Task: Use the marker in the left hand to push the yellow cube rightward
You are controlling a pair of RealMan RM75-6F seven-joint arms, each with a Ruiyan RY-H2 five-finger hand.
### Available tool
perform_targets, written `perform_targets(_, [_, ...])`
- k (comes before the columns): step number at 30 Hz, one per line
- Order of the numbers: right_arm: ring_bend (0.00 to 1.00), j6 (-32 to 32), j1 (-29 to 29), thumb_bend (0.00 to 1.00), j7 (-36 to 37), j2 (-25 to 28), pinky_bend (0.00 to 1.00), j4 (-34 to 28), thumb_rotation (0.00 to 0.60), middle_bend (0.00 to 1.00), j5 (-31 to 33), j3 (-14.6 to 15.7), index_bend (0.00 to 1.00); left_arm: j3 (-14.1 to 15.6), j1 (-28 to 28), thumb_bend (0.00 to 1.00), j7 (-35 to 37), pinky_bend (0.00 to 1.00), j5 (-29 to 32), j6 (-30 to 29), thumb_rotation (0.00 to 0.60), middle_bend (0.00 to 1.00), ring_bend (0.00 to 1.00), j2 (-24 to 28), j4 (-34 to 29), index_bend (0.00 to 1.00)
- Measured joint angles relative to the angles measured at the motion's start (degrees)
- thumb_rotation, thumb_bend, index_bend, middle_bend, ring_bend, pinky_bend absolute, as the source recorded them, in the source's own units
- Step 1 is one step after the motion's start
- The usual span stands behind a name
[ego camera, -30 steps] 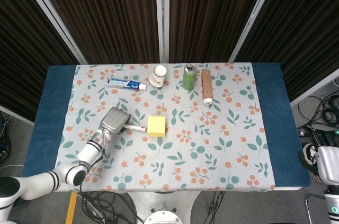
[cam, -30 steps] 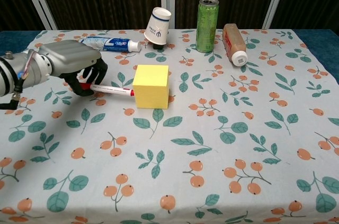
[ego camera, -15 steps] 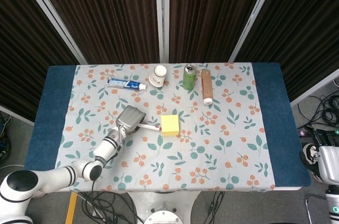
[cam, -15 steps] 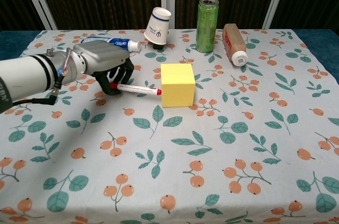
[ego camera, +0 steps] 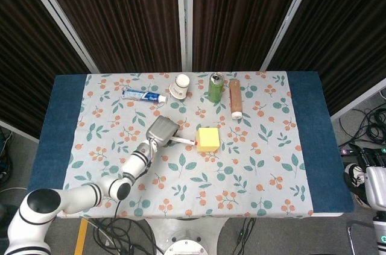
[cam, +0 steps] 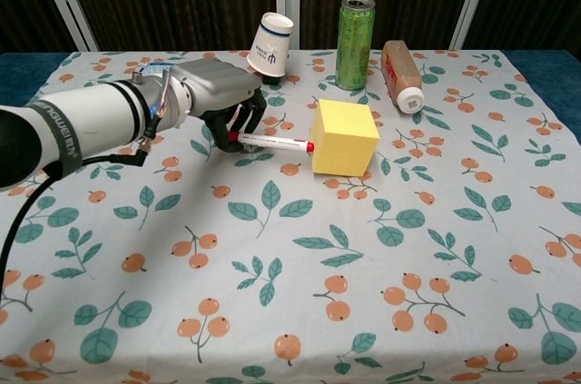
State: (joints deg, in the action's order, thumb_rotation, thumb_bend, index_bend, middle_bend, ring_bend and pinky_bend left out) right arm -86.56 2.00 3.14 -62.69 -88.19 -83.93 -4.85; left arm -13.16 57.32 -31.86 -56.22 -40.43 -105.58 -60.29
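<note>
The yellow cube [ego camera: 208, 139] [cam: 344, 137] sits near the middle of the floral tablecloth, turned a little askew. My left hand [ego camera: 161, 131] [cam: 221, 98] is just left of it and grips a white marker with a red tip [ego camera: 183, 141] [cam: 276, 142]. The marker lies nearly level and its red tip touches the cube's left face. My right hand shows only in part, at the right edge of the head view.
Along the far side stand a tipped white paper cup [cam: 271, 42], a green can [cam: 355, 30] and a lying brown bottle [cam: 401, 74]. A toothpaste tube [ego camera: 143, 95] lies at the back left. The blue table edge [ego camera: 310, 134] runs on the right.
My left hand has travelled rightward with the marker, and the yellow cube has slid right ahead of the tip and rotated slightly.
</note>
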Motion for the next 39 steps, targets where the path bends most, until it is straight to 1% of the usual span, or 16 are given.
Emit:
perform_targets(4, [0.18, -0.2, -0.1, 0.25, 0.0, 0.1, 0.29, -0.1, 0.600, 0.31, -0.1, 0.0, 0.15, -0.2, 0.9, 0.44, -0.5, 0.56, 1.0, 0.0, 0.600, 0.69, 0.51, -0.3, 0.4, 0.68])
perform_targets(7, [0.18, -0.3, -0.2, 0.25, 0.0, 0.2, 0.29, -0.2, 0.600, 0.31, -0.2, 0.0, 0.15, 0.0, 0.5, 0.44, -0.2, 0.56, 1.4, -0.4, 0.600, 0.69, 0.51, 0.4, -0.2, 0.68])
perform_targets(11, [0.18, -0.4, -0.1, 0.25, 0.0, 0.3, 0.29, -0.3, 0.600, 0.31, -0.5, 0.0, 0.16, 0.8, -1.2, 0.44, 0.3, 0.56, 1.4, -2.3, 0.600, 0.69, 0.51, 2.6, -2.1, 0.68])
perform_targets(14, [0.18, -0.5, -0.1, 0.26, 0.2, 0.1, 0.29, -0.2, 0.600, 0.31, -0.7, 0.1, 0.16, 1.8, -3.3, 0.44, 1.0, 0.56, 0.7, -4.9, 0.600, 0.69, 0.51, 5.2, -4.5, 0.68])
perform_targets(20, [0.18, -0.6, 0.1, 0.25, 0.6, -0.2, 0.29, 0.1, 0.600, 0.31, -1.2, 0.1, 0.16, 4.7, -9.1, 0.44, 3.6, 0.56, -2.0, -10.7, 0.600, 0.68, 0.51, 11.5, -9.5, 0.67])
perform_targets(24, [0.18, -0.5, 0.2, 0.25, 0.7, -0.4, 0.29, 0.2, 0.600, 0.31, -1.3, 0.1, 0.16, 7.8, -14.0, 0.43, 5.9, 0.56, -3.5, -13.8, 0.600, 0.67, 0.51, 15.2, -12.2, 0.66])
perform_targets(27, [0.18, -0.5, 0.3, 0.25, 0.7, -0.6, 0.29, 0.2, 0.600, 0.31, -1.7, 0.2, 0.16, 9.7, -16.7, 0.43, 6.8, 0.56, -4.0, -15.0, 0.600, 0.66, 0.51, 16.6, -13.2, 0.65])
perform_targets(29, [0.18, -0.6, 0.3, 0.26, 0.7, -0.6, 0.29, 0.1, 0.600, 0.31, -1.9, 0.2, 0.16, 10.4, -18.0, 0.42, 7.3, 0.56, -4.2, -15.9, 0.600, 0.65, 0.50, 16.8, -13.4, 0.63])
perform_targets(32, [0.18, -0.7, 0.3, 0.26, 0.6, -0.5, 0.29, -0.2, 0.600, 0.31, -1.8, 0.1, 0.16, 11.1, -19.6, 0.40, 8.0, 0.52, -5.1, -17.1, 0.600, 0.59, 0.46, 16.8, -13.4, 0.59])
perform_targets(34, [0.18, -0.7, 0.4, 0.26, 0.5, -0.5, 0.29, -0.3, 0.600, 0.31, -1.9, 0.1, 0.16, 11.3, -20.2, 0.36, 8.1, 0.50, -5.2, -17.3, 0.600, 0.54, 0.42, 16.5, -13.3, 0.54])
perform_targets(36, [0.18, -0.9, 0.3, 0.26, 0.3, -0.5, 0.29, -0.4, 0.600, 0.31, -2.1, 0.2, 0.16, 11.1, -20.8, 0.33, 8.0, 0.45, -5.0, -17.9, 0.600, 0.48, 0.37, 16.4, -13.6, 0.45])
perform_targets(39, [0.18, -0.9, 0.3, 0.26, 0.6, -0.4, 0.29, -0.5, 0.600, 0.32, -1.8, 0.1, 0.16, 10.8, -21.4, 0.30, 8.0, 0.41, -4.8, -18.4, 0.600, 0.42, 0.32, 16.8, -14.8, 0.37])
